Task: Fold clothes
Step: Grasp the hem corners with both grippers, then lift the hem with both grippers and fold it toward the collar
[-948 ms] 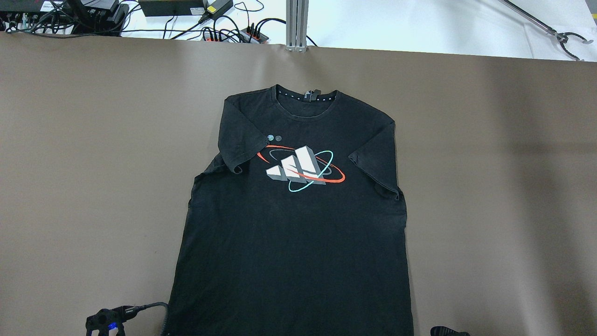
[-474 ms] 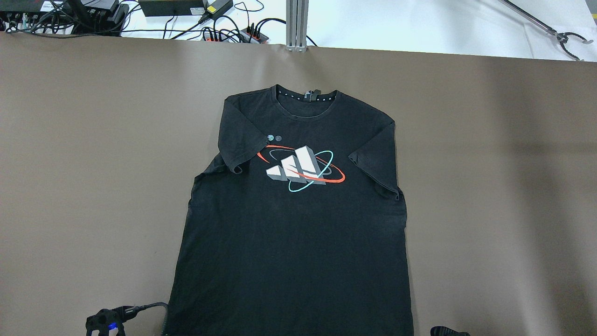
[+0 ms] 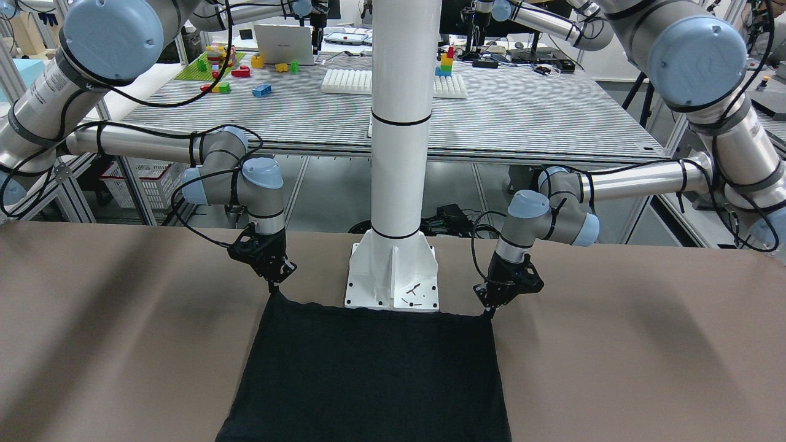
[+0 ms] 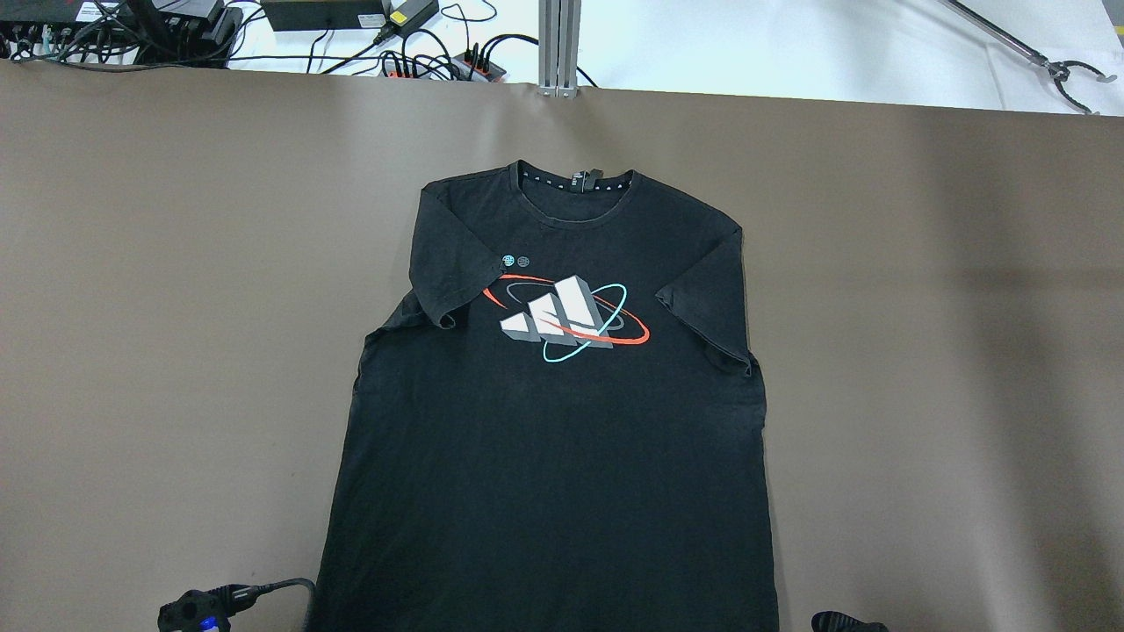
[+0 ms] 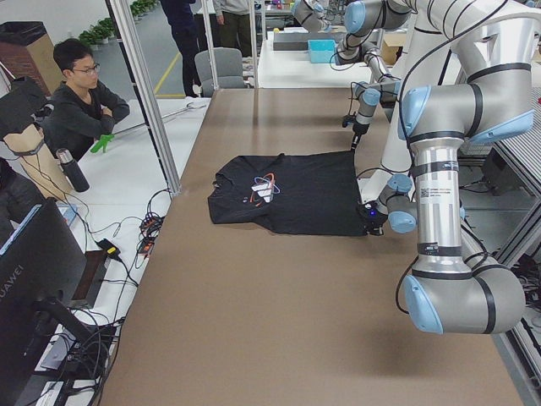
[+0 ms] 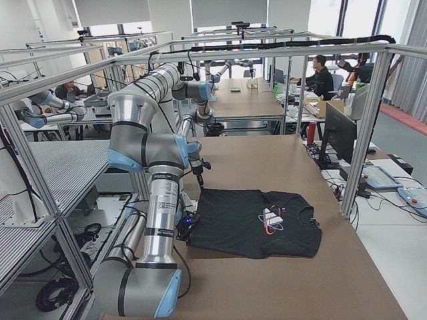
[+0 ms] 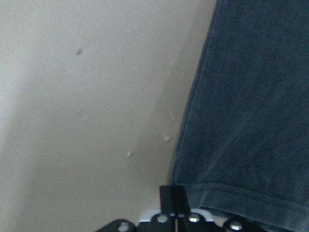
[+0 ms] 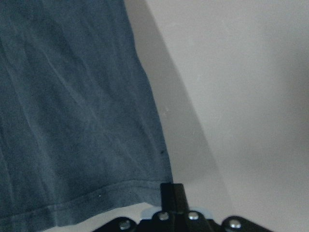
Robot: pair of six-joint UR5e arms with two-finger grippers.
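A black T-shirt [image 4: 553, 439] with a white, red and teal chest print lies flat on the brown table [image 4: 176, 307], collar at the far side and sleeves folded in. It also shows in the front view [image 3: 368, 374]. My left gripper [image 3: 489, 312] is shut on one corner of the bottom hem, which lies at its closed fingers in the left wrist view [image 7: 174, 203]. My right gripper [image 3: 273, 287] is shut on the other hem corner, as the right wrist view [image 8: 173, 198] shows. Both corners rise slightly toward the grippers.
The white pillar's base plate [image 3: 393, 282] stands between the two grippers, right behind the hem. Cables and power strips [image 4: 421, 61] and an aluminium post [image 4: 558, 44] lie past the table's far edge. A seated person [image 5: 80, 93] watches from beyond that edge.
The part of my left wrist at the bottom of the overhead view has slid slightly lower in the frame. The shirt has barely shifted.
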